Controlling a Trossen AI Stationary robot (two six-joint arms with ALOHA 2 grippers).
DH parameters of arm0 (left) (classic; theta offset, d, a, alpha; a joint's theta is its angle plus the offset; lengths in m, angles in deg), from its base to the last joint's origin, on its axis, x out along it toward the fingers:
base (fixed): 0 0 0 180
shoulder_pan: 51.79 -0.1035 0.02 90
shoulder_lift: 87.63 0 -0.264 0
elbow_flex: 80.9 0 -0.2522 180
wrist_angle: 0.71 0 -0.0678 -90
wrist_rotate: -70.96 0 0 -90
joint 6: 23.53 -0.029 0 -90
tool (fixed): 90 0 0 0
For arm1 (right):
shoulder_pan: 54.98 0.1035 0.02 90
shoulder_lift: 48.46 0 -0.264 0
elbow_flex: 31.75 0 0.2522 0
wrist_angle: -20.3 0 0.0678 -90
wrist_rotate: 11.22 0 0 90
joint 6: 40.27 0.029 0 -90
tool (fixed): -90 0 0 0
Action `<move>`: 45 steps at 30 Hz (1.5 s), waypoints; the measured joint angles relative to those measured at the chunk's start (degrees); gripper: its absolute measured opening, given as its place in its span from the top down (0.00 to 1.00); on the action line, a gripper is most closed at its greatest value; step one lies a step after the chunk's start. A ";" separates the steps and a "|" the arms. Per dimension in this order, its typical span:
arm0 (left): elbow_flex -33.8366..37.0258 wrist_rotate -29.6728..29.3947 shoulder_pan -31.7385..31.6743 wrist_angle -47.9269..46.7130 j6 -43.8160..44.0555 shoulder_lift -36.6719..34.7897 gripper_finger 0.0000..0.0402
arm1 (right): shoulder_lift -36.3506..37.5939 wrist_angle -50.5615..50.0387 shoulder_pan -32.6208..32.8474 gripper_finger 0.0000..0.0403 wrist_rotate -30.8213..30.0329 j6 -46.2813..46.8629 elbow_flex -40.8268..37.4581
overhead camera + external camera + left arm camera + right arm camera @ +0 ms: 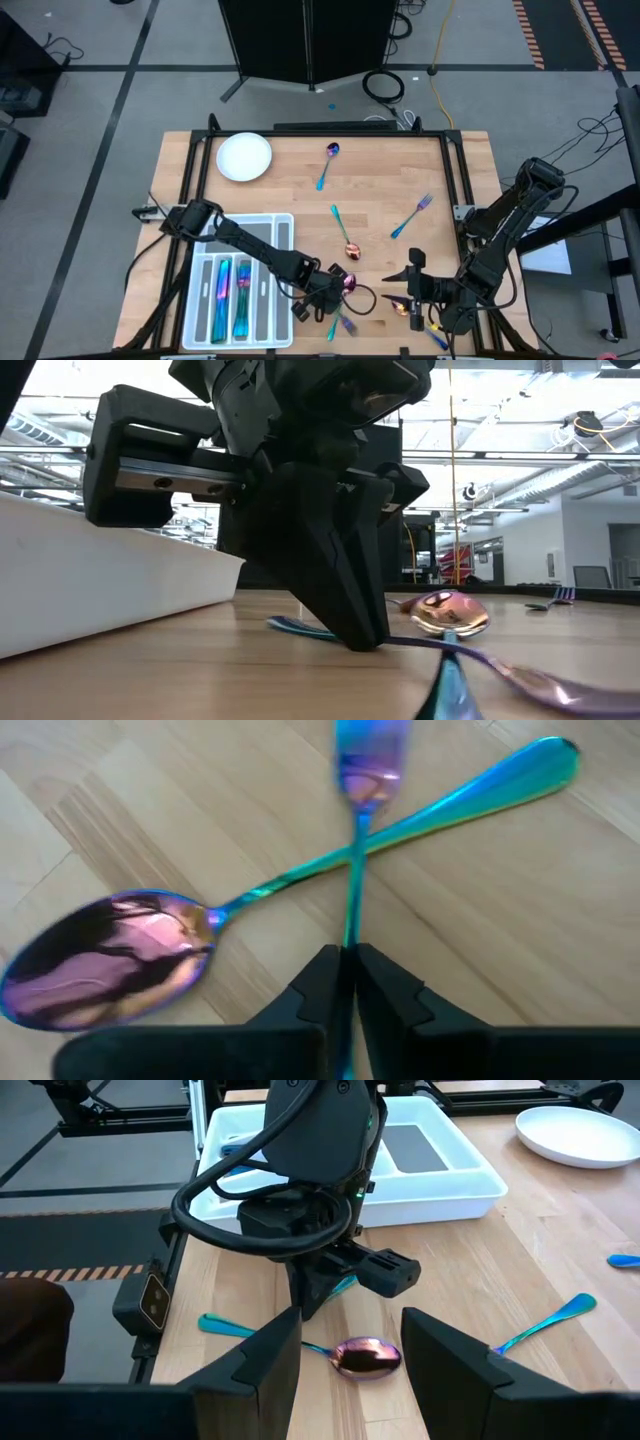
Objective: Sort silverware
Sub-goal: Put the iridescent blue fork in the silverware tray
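Between left hand (345, 982) fingers, fork (360, 790) (over spoon (150, 955))

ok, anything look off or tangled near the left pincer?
Yes. The fork lies crossed over the spoon, touching at the handles. The left pincer is shut on the fork's handle, so lifting it may drag the spoon.

Arms: two, dark and matte, built of blocky jointed links.
Left gripper (318, 1285): black housing, wedge-shaped fingers (385, 995) tapered to narrow tips, a pale metal rail with small screws across its body.
Cable: a thick black loop (262, 1200) curved round the left wrist.
Right gripper (345, 1355): two broad, black, angular fingers.
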 joint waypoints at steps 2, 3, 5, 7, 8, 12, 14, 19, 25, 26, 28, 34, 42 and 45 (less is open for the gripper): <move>0.02 -0.12 0.01 0.15 0.01 0.00 0.93 | 0.00 0.00 -0.02 0.60 0.00 0.00 0.00; 0.05 -0.15 0.01 0.30 0.00 0.00 0.94 | 0.00 0.00 0.00 0.60 0.00 0.00 0.00; 0.13 -0.36 0.03 0.51 -0.13 -0.28 0.95 | 0.00 0.00 0.00 0.60 0.00 0.00 0.00; 0.20 -0.58 0.05 0.71 -0.47 -0.59 0.96 | 0.00 0.00 0.00 0.60 0.02 0.00 0.00; 0.23 -0.71 0.05 0.78 -0.56 -0.76 0.97 | 0.00 0.00 0.00 0.60 0.02 0.00 0.00; 0.35 -1.45 -0.06 1.87 -0.61 -1.91 0.97 | 0.00 0.02 0.00 0.60 0.04 0.00 0.00; 0.34 -1.49 -0.12 2.49 -0.61 -2.75 0.97 | 0.00 0.02 0.00 0.60 0.04 0.00 0.00; 0.28 -1.28 0.03 4.07 -0.60 -4.83 0.97 | 0.00 0.44 0.00 0.60 0.17 0.00 0.00; 0.22 -1.15 -0.04 5.35 -0.40 -9.19 0.97 | 0.00 0.39 0.00 0.60 0.27 0.06 0.00; 0.22 -1.09 -0.02 5.36 -0.16 -9.85 0.97 | 0.00 0.39 0.00 0.60 0.26 0.07 0.00; 0.22 -0.94 -0.01 5.34 -0.11 -11.35 0.97 | 0.00 0.41 0.00 0.60 0.27 0.09 0.00; 0.11 -2.01 -0.01 5.15 2.65 -15.24 0.97 | 0.00 0.44 0.00 0.60 0.26 0.17 0.00; 0.11 -7.93 -0.72 1.30 22.26 -18.30 0.97 | 0.00 0.47 0.00 0.60 0.25 0.11 0.00; 0.11 -8.37 -1.00 -4.29 30.59 -18.73 0.97 | 0.00 0.48 0.00 0.60 0.24 0.07 0.00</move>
